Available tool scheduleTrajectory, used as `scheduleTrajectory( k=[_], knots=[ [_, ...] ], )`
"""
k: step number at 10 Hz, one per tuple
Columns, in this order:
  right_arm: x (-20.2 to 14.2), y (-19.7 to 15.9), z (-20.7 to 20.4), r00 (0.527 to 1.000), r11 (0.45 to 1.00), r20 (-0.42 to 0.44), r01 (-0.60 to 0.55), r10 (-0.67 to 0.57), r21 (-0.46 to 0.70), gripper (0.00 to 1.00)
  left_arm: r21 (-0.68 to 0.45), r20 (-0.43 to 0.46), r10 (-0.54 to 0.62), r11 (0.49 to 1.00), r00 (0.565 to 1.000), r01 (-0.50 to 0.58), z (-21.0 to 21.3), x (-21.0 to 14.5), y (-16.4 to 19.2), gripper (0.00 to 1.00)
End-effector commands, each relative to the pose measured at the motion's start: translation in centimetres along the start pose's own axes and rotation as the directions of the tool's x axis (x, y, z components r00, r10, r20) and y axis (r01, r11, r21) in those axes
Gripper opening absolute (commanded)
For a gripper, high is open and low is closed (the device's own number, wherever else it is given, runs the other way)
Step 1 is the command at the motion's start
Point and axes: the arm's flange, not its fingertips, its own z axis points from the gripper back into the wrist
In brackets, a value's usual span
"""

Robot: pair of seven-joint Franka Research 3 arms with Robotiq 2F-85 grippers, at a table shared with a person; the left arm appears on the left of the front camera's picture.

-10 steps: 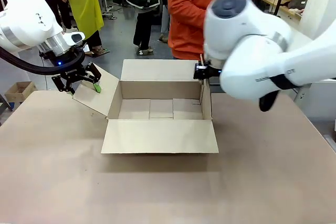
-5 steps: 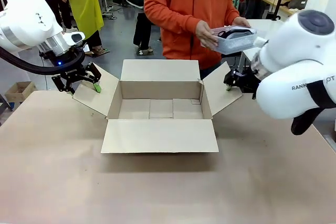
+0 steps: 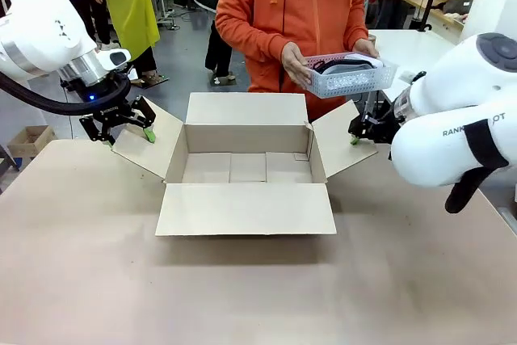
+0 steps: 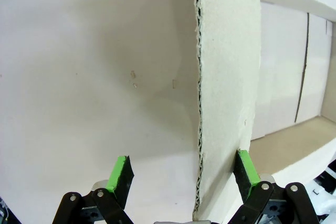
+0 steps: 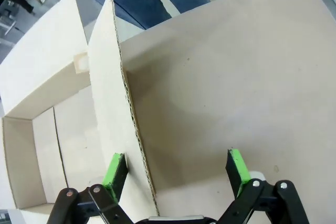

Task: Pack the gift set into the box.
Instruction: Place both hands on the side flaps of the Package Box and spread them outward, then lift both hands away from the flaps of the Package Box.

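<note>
The box [image 3: 246, 209] stands open in the middle of the table, its inside bare. My left gripper [image 3: 129, 129] is open astride the edge of the left flap [image 3: 149, 149]; in the left wrist view the flap [image 4: 226, 66] runs between the pads of the gripper [image 4: 182, 174], close to the right pad. My right gripper [image 3: 359, 131] is open astride the right flap [image 3: 339, 143]; in the right wrist view the gripper [image 5: 176, 169] has the flap [image 5: 113, 103] beside its left pad. A person holds the white perforated tray [image 3: 351, 81] above the box's far right corner, with the dark grey curved piece [image 3: 343, 61] in it.
A small brown carton [image 3: 28, 139] sits on the floor at the far left. A white table [image 3: 412, 42] stands behind my right arm. Other people stand farther back. Bare tabletop [image 3: 242, 288] stretches in front of the box.
My right arm has swung out to the right, and the right flap has gone from upright to spread outward. The person has brought the tray down nearer the box. My left arm is still.
</note>
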Motion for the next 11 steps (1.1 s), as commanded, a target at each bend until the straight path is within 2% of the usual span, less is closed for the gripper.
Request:
scheduleTrajectory(
  k=[1, 11],
  knots=[
    [0.47, 0.46, 0.40, 1.000, 1.000, 0.006, -0.007, 0.007, -0.023, 1.00, 0.012, 0.001, 0.010, 1.000, 1.000, -0.010, 0.23, -0.19, -0.09, 1.00],
    [0.47, 0.46, 0.40, 1.000, 1.000, 0.006, -0.007, 0.007, -0.023, 1.00, 0.012, 0.001, 0.010, 1.000, 1.000, -0.010, 0.23, -0.19, -0.09, 1.00]
  ],
)
